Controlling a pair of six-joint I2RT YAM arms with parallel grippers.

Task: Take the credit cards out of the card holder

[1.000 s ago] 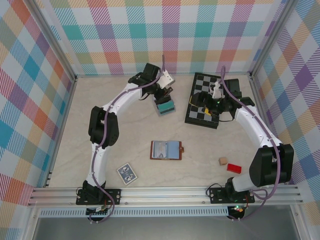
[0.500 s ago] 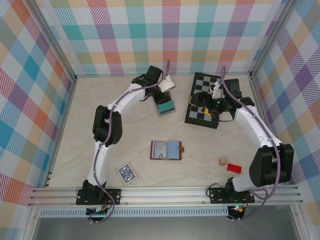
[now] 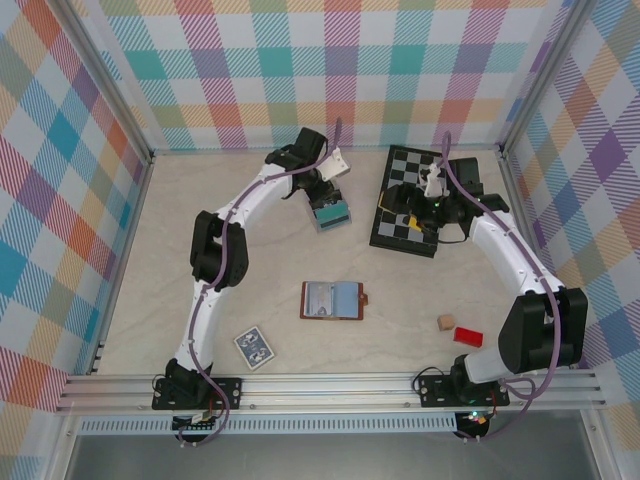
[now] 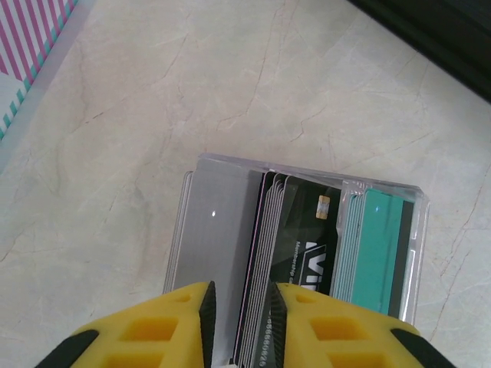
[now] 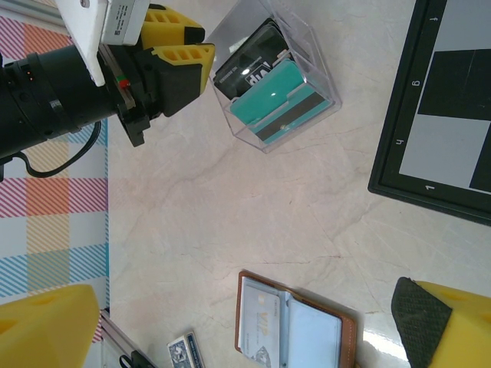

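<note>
Lying open on the counter (image 3: pixel 250 250): the holder (image 3: pixel 333 300), flat and near the middle, with its brown tab on the right edge. I see it well apart from both arms.
Holder pockets: blue-grey inside. In my right wrist view a pale printed card (image 5: pixel 259 326) sits in the left pocket.
Box (image 4: pixel 230 163): clear plastic, on the far part of the counter, just left of the chessboard (image 3: pixel 400 165).
Cards (image 4: pixel 303 230): filed side by side in the box. In my left wrist view there is a grey one at left, a black stack with a gold chip in the middle, and teal ones at right (one teal card shows a dark stripe in the right wrist view).
Left fingers (image 4: pixel 184 326): yellow. In their own view they overlap the box's lower edge, about where the grey card meets the black stack. Only a slim gap shows between them, and I cannot tell whether they pinch a card or nothing at all.
Right fingers (image 5: pixel 46 326): spread wide, holding nothing. The arm hangs over the chessboard, and its camera frames the holder between the two tips.
Deck (image 3: pixel 254 346): blue patterned, near the front of the counter, left of the holder.
Blocks: a tan block (image 3: pixel 446 322) and a red block (image 3: pixel 467 336), just beside each other at the front right.
</note>
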